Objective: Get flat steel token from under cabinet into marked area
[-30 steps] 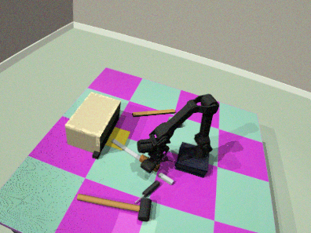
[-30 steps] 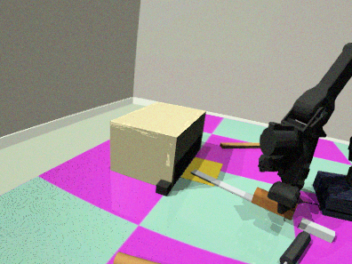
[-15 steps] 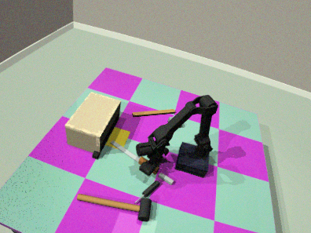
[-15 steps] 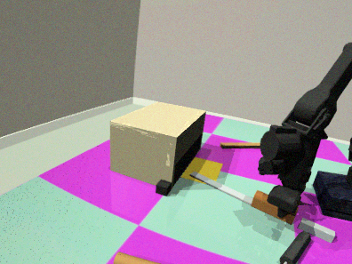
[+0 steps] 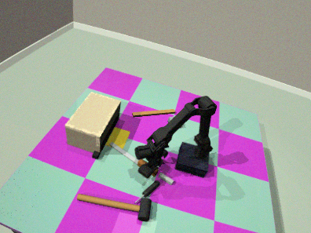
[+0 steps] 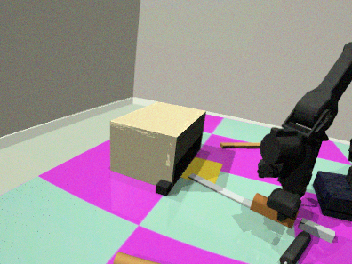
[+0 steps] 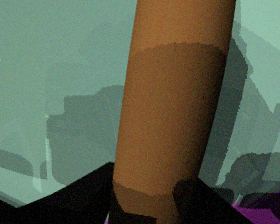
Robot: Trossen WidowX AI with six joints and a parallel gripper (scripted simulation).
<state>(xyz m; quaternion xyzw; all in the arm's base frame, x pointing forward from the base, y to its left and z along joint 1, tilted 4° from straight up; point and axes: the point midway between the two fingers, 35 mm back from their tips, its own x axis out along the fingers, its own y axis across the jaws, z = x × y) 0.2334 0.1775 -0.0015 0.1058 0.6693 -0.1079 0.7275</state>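
Observation:
The beige cabinet (image 5: 93,113) (image 6: 153,125) stands at the left, its dark front facing the robot. The yellow marked area (image 5: 121,137) (image 6: 209,169) lies in front of it. The steel token cannot be made out. My gripper (image 5: 148,170) (image 6: 285,207) (image 7: 150,177) is shut on the brown handle (image 5: 140,162) (image 6: 263,207) (image 7: 172,110) of a long tool, low over the table. Its thin grey blade (image 5: 126,152) (image 6: 222,191) points toward the cabinet, the tip at the marked area's near edge. Whether the blade touches the table cannot be told.
A black block (image 5: 96,154) (image 6: 164,187) is at the cabinet's front corner. A light grey bar (image 5: 166,178) (image 6: 316,229) and a black-handled tool (image 5: 151,188) (image 6: 295,248) lie near the gripper. A mallet (image 5: 110,202) lies nearer the camera. A wooden handle (image 5: 153,112) (image 6: 240,146) lies beyond the marked area.

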